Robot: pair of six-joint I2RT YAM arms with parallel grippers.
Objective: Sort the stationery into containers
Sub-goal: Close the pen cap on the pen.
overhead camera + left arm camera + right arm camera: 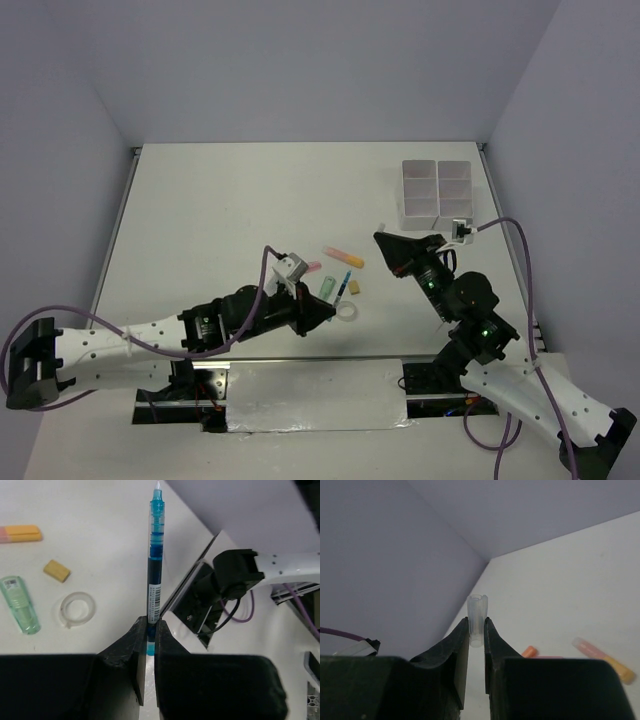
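My left gripper (325, 315) (148, 630) is shut on the lower end of a blue pen (155, 555), which is uncapped and points its tip away from the wrist. My right gripper (384, 240) (477, 626) is shut on a small clear cap (477, 615) and held above the table. On the table lie a pink-yellow marker (345, 257) (20, 533), a pink marker (312, 267), a green marker (328, 287) (20, 611), a yellow eraser (355, 287) (56, 570) and a clear tape ring (347, 313) (77, 609). The white containers (437, 190) stand at the back right, beyond the right gripper.
The right arm's black base (235, 580) and its purple cable lie past the pen tip in the left wrist view. The table's near edge with silver tape (310, 395) runs between the arm bases. Grey walls close in the table on three sides.
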